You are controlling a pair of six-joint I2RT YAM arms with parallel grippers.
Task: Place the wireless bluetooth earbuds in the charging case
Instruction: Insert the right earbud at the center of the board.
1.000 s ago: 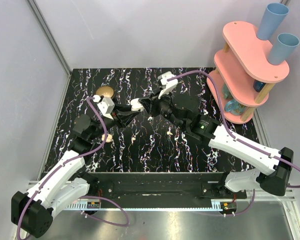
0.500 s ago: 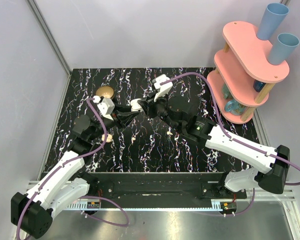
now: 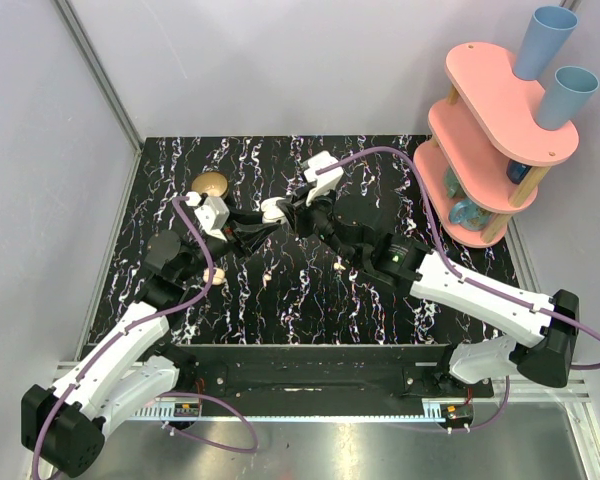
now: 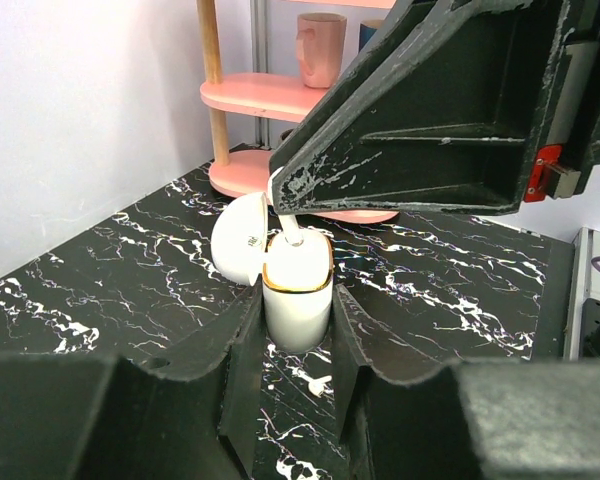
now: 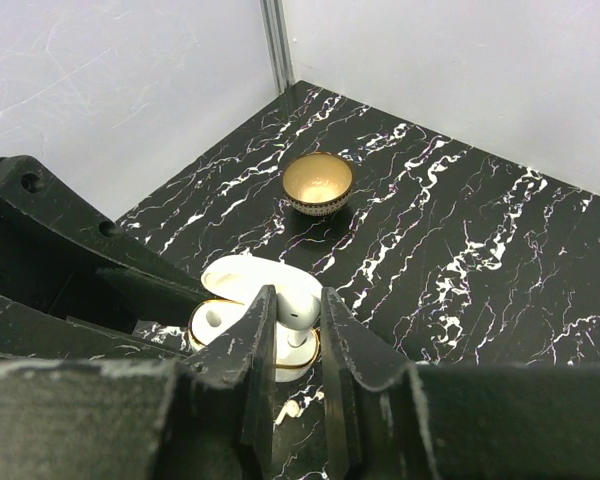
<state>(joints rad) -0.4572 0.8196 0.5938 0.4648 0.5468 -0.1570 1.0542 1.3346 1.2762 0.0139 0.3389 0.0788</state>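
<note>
From the top cam the case point(image 3: 273, 209) was just a white blob around the middle of the desk point(image 3: 250, 160), sandwiched between the two arm tips. You couldn't tell from there who was gripping what. The wrist cams sorted that out.

The left wrist cam showed the left pincer point(image 4: 296, 318) clamped on the case's two sides. The case stood upright with its long axis vertical and its mouth facing up. Its lid point(image 4: 238, 250) was flipped open to the left in that view. That was the only view with a side profile of the earbud point(image 4: 290, 236): it hung above the gold rim, tilted a bit, stem pointing down into the mouth.

The right wrist cam looked down from above instead. The right pincer point(image 5: 297, 300) was almost fully closed, nipping the earbud between its tips, right over the open case. That view also caught the bowl point(image 5: 318, 182) further back on the desk, well apart from the case.

As for pose, the left arm came up from the near-left corner with its elbow bent and its forearm angled toward the centre. The right arm stretched diagonally from the near-right corner, its wrist tipped down over the case. A pink shelf point(image 3: 500, 130) stood at the far right.
</note>
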